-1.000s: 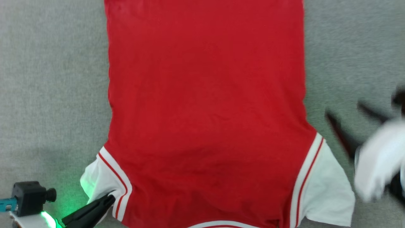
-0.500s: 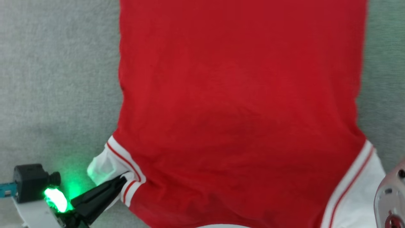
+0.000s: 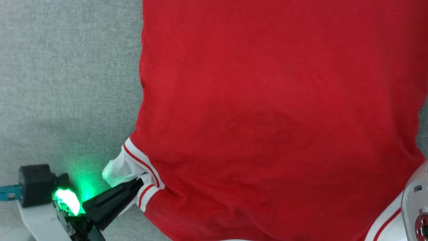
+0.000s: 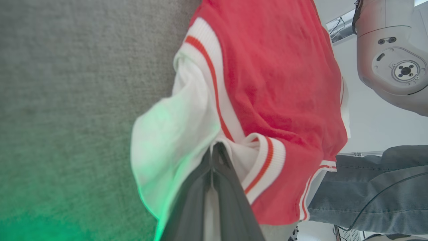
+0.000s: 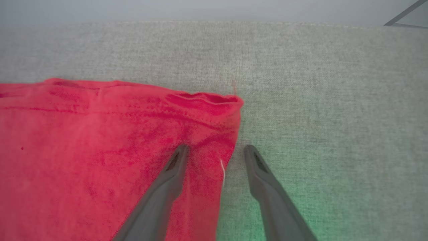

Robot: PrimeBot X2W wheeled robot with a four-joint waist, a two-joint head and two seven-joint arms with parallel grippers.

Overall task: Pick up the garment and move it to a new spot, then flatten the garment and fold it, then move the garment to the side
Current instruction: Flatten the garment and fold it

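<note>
The garment is a red T-shirt with white sleeves, lying spread on a grey fabric surface. At the lower left, my left gripper is shut on the white left sleeve next to its red-and-white striped trim. In the left wrist view the closed tips of the left gripper pinch that bunched sleeve of the garment. My right gripper is open at the garment's side edge near a hem corner. Its left finger is over the red cloth and its right finger over the grey surface.
A silver joint of my right arm stands over the garment's lower right sleeve; the same joint appears in the left wrist view. A person's leg in jeans stands beyond the garment's edge. Green light glows on the surface by my left wrist.
The head camera has moved, so the garment sits further right and larger. My left gripper keeps its hold on the sleeve. My right gripper, blurred at the right edge before, has left the head view.
</note>
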